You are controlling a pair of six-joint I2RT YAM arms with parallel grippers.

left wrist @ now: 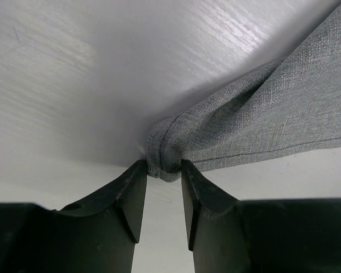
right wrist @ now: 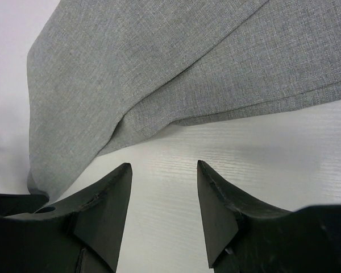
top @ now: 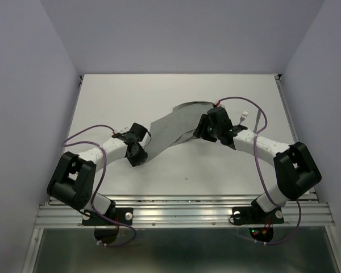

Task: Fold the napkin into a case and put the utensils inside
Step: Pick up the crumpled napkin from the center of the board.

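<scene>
**Grey cloth, white table, black-and-white arms**

The napkin (top: 169, 126) is a plain mid-grey. Up close its weave shows a fine heathered fleck, with a darker stitched line along the hem. The table (top: 131, 94) under it is white with faint brushed streaks. The left arm (top: 99, 152) and the right arm (top: 261, 145) are both white tubes with black joints, and purple cables (top: 79, 134) loop off them. The left gripper (left wrist: 163, 165) and the right gripper (right wrist: 163, 165) are matt black. The walls (top: 23, 85) look a pale lilac-white. The rail (top: 182, 215) at the near edge is silver, with a small green light (top: 253, 231) at the right arm's base.
</scene>
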